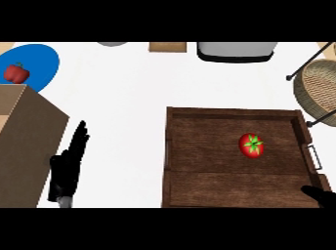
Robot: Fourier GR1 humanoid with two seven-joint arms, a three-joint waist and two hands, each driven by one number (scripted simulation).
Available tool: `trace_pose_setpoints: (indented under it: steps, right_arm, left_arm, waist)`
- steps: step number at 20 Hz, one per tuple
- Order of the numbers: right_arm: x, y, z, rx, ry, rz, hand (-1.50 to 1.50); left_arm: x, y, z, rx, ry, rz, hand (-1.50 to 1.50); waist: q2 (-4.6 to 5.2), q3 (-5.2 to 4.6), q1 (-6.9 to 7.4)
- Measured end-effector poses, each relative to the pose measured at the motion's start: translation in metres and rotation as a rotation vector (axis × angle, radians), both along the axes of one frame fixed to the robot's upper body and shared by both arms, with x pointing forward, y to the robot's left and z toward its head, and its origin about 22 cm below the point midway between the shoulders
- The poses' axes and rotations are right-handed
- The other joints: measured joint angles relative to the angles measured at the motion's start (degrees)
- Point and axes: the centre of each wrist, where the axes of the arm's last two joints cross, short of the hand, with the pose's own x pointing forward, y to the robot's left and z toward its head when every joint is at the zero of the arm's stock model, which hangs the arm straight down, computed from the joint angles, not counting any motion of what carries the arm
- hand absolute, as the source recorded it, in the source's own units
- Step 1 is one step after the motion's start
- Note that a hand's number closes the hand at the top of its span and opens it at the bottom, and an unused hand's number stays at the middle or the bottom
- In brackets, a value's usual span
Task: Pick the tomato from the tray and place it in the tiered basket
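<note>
The tomato (252, 145) sits right of centre in the wooden tray (199, 195), untouched. The right hand (329, 197) at the tray's near-right corner is nearer, tomato up-left of it, its fingers not readable. The left hand (68, 166) rests open, well apart; the tiered basket (322, 88) waits far right.

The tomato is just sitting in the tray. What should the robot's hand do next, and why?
Probably the right hand should move up and left, to hover over the tomato. The tomato lies alone in the wooden tray, nothing holds it, and that hand shows only at the tray's lower right corner. It is much nearer than the open left hand, which rests outside the tray. The tiered basket comes afterwards.
</note>
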Motion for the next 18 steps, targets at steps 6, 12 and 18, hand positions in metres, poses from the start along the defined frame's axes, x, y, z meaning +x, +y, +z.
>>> trace_pose_setpoints:
  steps: [6, 12, 18]
  right_arm:
    - [0.007, 0.025, 0.03, -0.183, 0.161, -0.014, -1.5]
    - [0.026, 0.061, 0.023, -0.272, 0.189, 0.01, -1.5]
    - [0.048, 0.082, 0.006, -0.345, 0.265, 0.018, -1.5]
  left_arm:
    - [0.002, -0.005, 0.001, -0.004, 0.0, -0.012, 0.0]
    - [0.002, -0.003, -0.001, -0.003, -0.001, -0.016, 0.0]
    - [-0.001, -0.003, -0.003, -0.005, -0.003, -0.026, 0.0]
  waist:
    - [0.13, 0.08, 0.87]
    - [0.11, 0.21, 1.2]
    - [0.02, 0.29, 0.98]
